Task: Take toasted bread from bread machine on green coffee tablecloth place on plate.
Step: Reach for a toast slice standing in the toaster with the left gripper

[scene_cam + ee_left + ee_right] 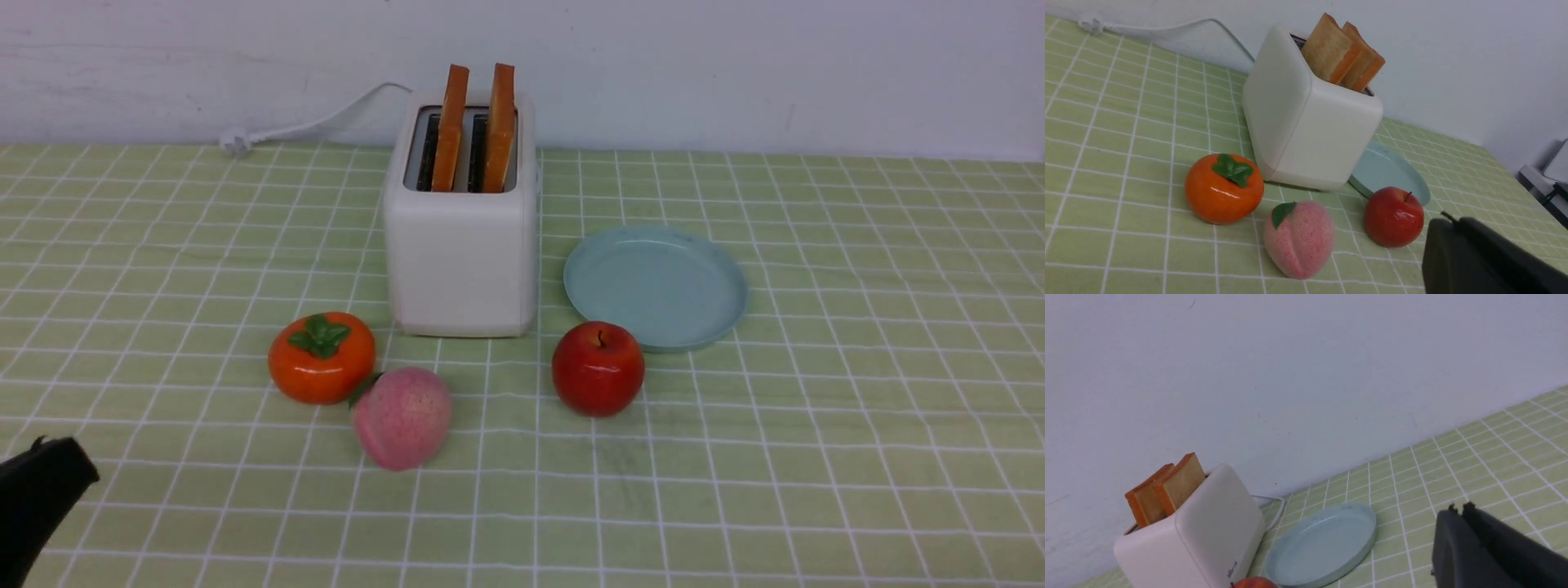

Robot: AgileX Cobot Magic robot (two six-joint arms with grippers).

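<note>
The white bread machine (462, 245) stands on the green coffee tablecloth (857, 408) at the back centre. Two toasted bread slices (451, 126) (500, 126) stand upright in its slots; they also show in the left wrist view (1327, 51) and in the right wrist view (1182, 484). The pale blue-green plate (657, 286) lies empty right of the toaster. My left gripper (41, 482) is shut and empty at the near left, far from the toaster; it also shows in the left wrist view (1447, 222). My right gripper (1457, 509) is shut and empty, right of the plate (1323, 543), outside the front view.
An orange persimmon (322, 357), a pink peach (401, 416) and a red apple (598, 367) lie in front of the toaster and plate. The white power cord (310, 122) runs to the back left along the wall.
</note>
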